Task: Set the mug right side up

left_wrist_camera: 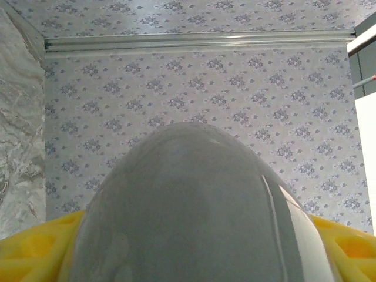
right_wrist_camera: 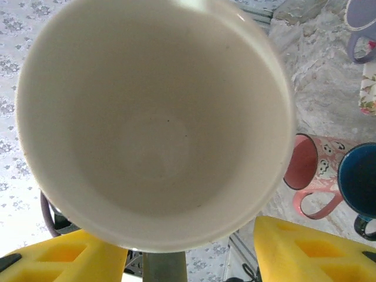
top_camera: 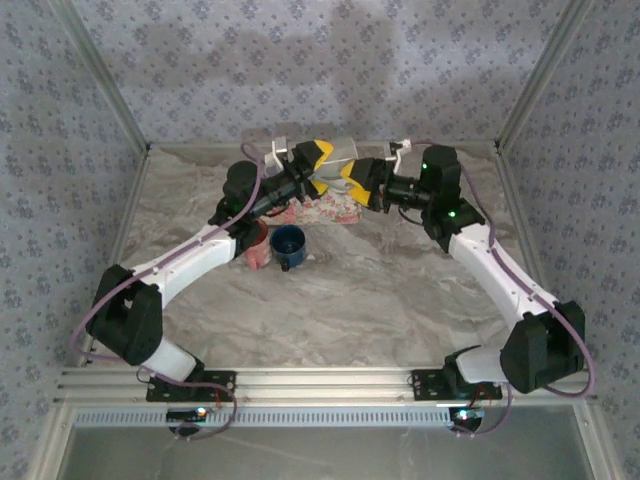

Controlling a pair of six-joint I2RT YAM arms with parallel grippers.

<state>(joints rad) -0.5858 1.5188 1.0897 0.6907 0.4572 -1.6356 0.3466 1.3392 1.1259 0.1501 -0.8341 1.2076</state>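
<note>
Marble table (top_camera: 380,300) | left gripper (top_camera: 320,163) clamps grey mug (left_wrist_camera: 194,205) | right gripper (top_camera: 353,182) at mug, grip unclear

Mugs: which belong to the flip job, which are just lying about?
Job: grey mug, held up off the table; left tool; right tool.
Lying about: pink mug, blue mug, lilac mug, floral-print item.
</note>
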